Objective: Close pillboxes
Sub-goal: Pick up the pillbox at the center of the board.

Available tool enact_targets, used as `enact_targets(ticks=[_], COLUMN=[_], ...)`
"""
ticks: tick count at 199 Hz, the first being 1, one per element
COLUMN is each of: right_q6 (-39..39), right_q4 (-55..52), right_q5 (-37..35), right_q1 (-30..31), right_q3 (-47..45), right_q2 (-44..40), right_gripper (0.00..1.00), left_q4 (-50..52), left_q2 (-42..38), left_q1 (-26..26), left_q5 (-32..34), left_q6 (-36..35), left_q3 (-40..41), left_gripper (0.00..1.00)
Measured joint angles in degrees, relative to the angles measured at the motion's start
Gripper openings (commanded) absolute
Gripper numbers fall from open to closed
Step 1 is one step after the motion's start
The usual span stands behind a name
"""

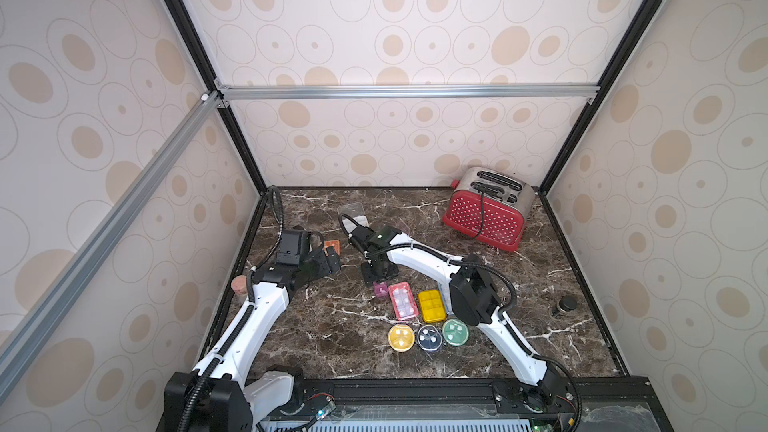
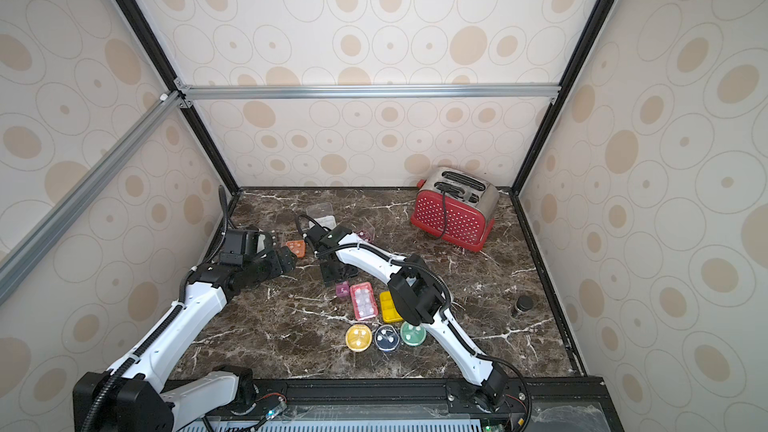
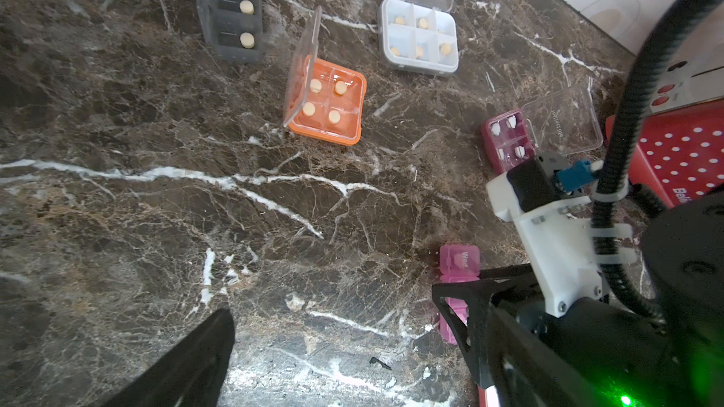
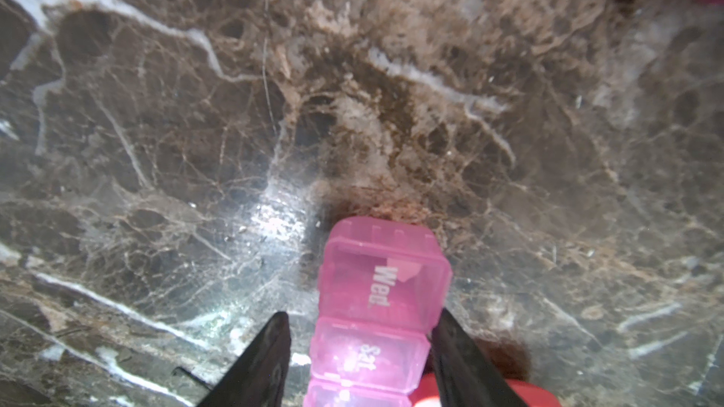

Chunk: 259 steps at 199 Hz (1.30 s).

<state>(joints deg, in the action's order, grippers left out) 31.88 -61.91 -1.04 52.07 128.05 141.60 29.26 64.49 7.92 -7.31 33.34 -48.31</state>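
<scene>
The right fingers (image 4: 270, 354) stand apart astride the pink pillbox (image 4: 386, 276): one sits just beside its edge and the other leaves a clear gap. Beyond the pink pillbox's end the worktop (image 4: 156, 111) lies bare. The left fingers (image 3: 196, 366), spread and holding nothing, hover apart from it. Its lids read "Wed" and "Sat". Farther back from it, the orange pillbox (image 3: 333, 103) has its lid half raised.

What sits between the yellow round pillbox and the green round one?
A navy round pillbox lies between them, shown in both top views.
</scene>
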Motion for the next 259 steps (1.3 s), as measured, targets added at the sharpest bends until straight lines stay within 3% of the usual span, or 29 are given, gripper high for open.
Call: enact_targets(ticks=[39,71,99,149,213,259], right_q6=[-0.55,-1.2,-1.22,-1.05,-1.09,-1.29], right_q4=[-0.15,-0.68,-1.09,-1.09,-1.2,-1.57], right_q5=[-1.11,-1.84,-1.42,-0.26,-0.2,0.02], right_q1=[0.0,0.0,0.0,0.0,0.0,0.02], right_q3=[0.0,0.11,0.11,0.11,1.44,2.14], right_q2=[-0.09,-0.2,-0.2,-0.17,0.98,2.47], right_gripper=[0.54,0.69,0.72,0.61,0.59,0.51], left_q4=[0.02,0.02,0.04,0.09,0.11,0.11], left_q2=[0.0,0.0,-0.02,-0.22,-0.22,-0.22], left_q1=[0.0,0.0,0.0,0.0,0.0,0.0], left_q5=[0.0,0.0,0.0,0.17,0.24,0.24], left_q6=[-0.07,-0.15,-0.2,-0.26,-0.5,-0.68], left_q3=[0.0,0.0,0.04,0.07,0.07,0.07], left_gripper=[0.99,0.99,1.0,0.99,0.99,0.99])
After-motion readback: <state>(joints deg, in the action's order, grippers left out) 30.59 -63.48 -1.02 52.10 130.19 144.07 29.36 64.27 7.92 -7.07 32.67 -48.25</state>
